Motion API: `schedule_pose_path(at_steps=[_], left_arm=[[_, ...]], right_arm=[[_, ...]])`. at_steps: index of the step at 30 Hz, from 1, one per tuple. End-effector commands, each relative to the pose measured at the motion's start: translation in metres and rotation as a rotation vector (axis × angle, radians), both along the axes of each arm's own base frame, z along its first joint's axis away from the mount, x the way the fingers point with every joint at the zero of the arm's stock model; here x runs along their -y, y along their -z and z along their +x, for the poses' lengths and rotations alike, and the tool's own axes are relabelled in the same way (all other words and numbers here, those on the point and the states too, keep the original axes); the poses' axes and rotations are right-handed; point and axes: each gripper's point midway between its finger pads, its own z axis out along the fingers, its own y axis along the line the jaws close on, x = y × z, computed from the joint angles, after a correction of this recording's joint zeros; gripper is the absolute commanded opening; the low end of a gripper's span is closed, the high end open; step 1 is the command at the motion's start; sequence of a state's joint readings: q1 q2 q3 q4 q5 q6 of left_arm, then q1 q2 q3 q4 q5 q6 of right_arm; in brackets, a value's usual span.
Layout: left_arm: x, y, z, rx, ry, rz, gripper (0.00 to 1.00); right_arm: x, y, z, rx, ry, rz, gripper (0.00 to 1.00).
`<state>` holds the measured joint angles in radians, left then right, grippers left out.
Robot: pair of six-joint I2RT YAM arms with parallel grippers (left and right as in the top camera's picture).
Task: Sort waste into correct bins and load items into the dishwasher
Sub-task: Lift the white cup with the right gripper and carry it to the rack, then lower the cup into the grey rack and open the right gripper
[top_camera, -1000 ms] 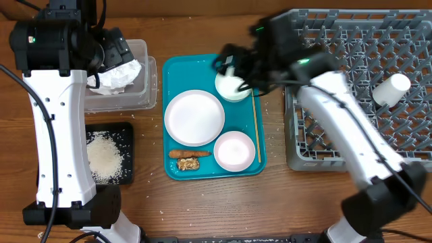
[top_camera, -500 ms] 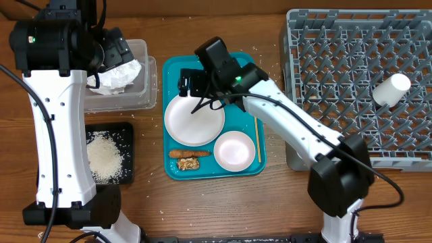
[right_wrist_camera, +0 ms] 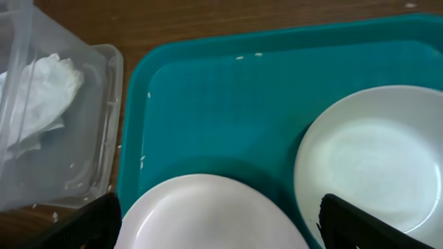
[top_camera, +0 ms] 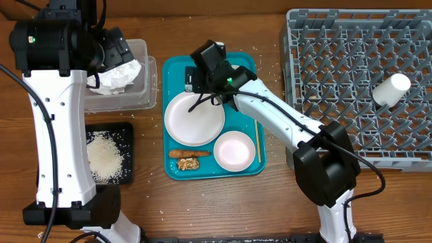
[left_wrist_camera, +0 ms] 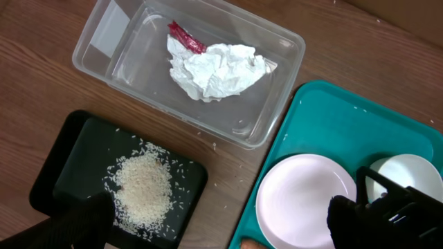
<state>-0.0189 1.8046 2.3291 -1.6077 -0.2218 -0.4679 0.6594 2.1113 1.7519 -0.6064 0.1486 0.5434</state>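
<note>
The right gripper [right_wrist_camera: 220, 225] is hovering over the teal tray [right_wrist_camera: 221, 104], jaws spread wide and empty, plate [right_wrist_camera: 208, 207] beneath, small bowl [right_wrist_camera: 367, 159] just beside. Probably targeting the bowl: straddling its rim squarely, then closing gently, is advisable.

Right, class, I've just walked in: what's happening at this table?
Two robot arms are clearing a meal. The right gripper, open, hovers over the teal tray near a small bowl and the plate. The left gripper, open and empty, hangs above the clear tub holding the napkin and red wrapper. Rice is in the black tray; a cup lies in the rack.
</note>
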Motion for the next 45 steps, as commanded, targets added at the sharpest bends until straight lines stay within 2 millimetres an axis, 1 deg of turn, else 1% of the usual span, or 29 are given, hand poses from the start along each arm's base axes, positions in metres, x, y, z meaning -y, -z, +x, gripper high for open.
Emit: schedule_pose_path(at_steps=[1,8,10,14,16,22,24,27,28,29,32,35,36,39,41,42,43,45], left_arm=[[-0.002,0.003,0.001,-0.011,-0.005,0.012,1.0],[-0.002,0.004,0.001,-0.012,-0.005,0.012,1.0],[-0.001,0.004,0.001,-0.012,-0.005,0.012,1.0],[-0.002,0.003,0.001,-0.011,-0.005,0.012,1.0],[-0.002,0.003,0.001,-0.011,-0.005,0.012,1.0],[-0.002,0.003,0.001,-0.011,-0.005,0.012,1.0],[-0.002,0.003,0.001,-0.011,-0.005,0.012,1.0],[-0.002,0.003,0.001,-0.011,-0.005,0.012,1.0],[-0.002,0.003,0.001,-0.011,-0.005,0.012,1.0],[-0.002,0.003,0.001,-0.011,-0.005,0.012,1.0],[-0.002,0.003,0.001,-0.011,-0.005,0.012,1.0],[-0.002,0.003,0.001,-0.011,-0.005,0.012,1.0],[-0.002,0.003,0.001,-0.011,-0.005,0.012,1.0],[-0.002,0.003,0.001,-0.011,-0.005,0.012,1.0],[-0.002,0.003,0.001,-0.011,-0.005,0.012,1.0],[-0.002,0.003,0.001,-0.011,-0.005,0.012,1.0],[-0.002,0.003,0.001,-0.011,-0.005,0.012,1.0],[-0.002,0.003,0.001,-0.011,-0.005,0.012,1.0]], right_arm=[[0.02,0.019,0.017,0.024,0.049,-0.081,0.91],[0.031,0.06,0.025,-0.026,0.078,-0.117,0.9],[0.034,0.066,0.026,-0.035,0.083,-0.124,0.89],[0.033,0.064,0.028,-0.023,0.084,-0.115,0.79],[0.032,0.063,0.03,-0.017,0.084,-0.11,0.72],[0.032,0.057,0.03,-0.022,0.085,-0.113,0.33],[0.03,0.053,0.03,-0.024,0.081,-0.108,0.26],[0.028,0.043,0.03,-0.03,0.072,-0.092,0.12],[0.029,0.037,0.031,-0.03,0.074,-0.09,0.06],[0.03,0.033,0.032,-0.03,0.076,-0.088,0.04],[0.041,0.007,0.037,-0.02,0.097,-0.08,0.04],[0.056,-0.033,0.042,0.006,0.125,-0.061,0.04],[0.064,-0.05,0.044,0.02,0.14,-0.051,0.04],[0.1,-0.104,0.049,0.06,0.201,-0.018,0.04],[0.133,-0.139,0.05,0.08,0.247,0.021,0.04],[0.155,-0.155,0.05,0.09,0.275,0.047,0.04],[0.176,-0.168,0.049,0.096,0.302,0.072,0.04],[0.21,-0.183,0.048,0.093,0.338,0.128,0.04]])
